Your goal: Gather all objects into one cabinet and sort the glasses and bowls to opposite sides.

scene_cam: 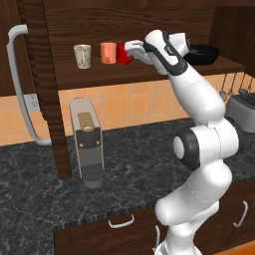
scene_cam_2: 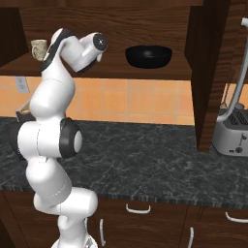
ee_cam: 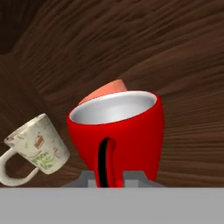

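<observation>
We've got the red mug [ee_cam: 116, 135] on the cabinet shelf [scene_cam: 99, 74], upright, mouth up, handle pointing back at our gripper [ee_cam: 109, 180], jaws clamped on that handle. Orange cup [scene_cam: 108, 52] sits just beside it.

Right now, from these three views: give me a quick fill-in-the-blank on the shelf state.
1. The gripper is shut on the handle of the ____ mug.
2. The salmon-orange cup stands between the red mug and the ____ tumbler.
3. The black bowl sits at the shelf's ____ end in the right base view.

Missing words: red; cream; right
</observation>
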### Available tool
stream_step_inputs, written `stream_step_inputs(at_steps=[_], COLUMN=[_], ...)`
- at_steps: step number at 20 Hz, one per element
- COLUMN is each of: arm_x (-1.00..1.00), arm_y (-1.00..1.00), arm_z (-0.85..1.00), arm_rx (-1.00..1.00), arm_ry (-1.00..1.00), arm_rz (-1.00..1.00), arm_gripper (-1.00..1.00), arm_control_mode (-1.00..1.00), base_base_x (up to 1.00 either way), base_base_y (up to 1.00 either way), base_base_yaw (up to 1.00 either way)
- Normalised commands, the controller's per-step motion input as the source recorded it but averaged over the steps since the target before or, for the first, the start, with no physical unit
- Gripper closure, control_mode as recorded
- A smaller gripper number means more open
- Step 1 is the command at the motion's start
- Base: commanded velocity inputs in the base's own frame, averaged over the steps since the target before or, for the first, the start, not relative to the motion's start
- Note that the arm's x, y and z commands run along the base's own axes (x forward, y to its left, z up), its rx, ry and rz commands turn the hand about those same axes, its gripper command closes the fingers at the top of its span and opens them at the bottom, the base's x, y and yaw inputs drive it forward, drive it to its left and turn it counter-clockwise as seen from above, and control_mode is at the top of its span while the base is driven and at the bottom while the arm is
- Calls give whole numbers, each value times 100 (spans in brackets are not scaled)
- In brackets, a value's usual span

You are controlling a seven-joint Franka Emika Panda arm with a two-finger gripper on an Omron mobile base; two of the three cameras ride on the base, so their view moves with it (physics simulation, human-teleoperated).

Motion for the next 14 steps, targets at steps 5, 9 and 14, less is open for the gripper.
stream_step_inputs(at_steps=[5, 9, 14], arm_x=[0, 0, 0], arm_y=[44, 36, 15], arm_z=[-16, -8, -19], arm_rx=[-20, -11, 4], arm_ry=[0, 0, 0], arm_rz=[3, 0, 0], arm_gripper=[100, 100, 100], arm_control_mode=[-100, -100, -100], base_base_x=[0, 0, 0], base_base_y=[0, 0, 0], base_base_yaw=[0, 0, 0])
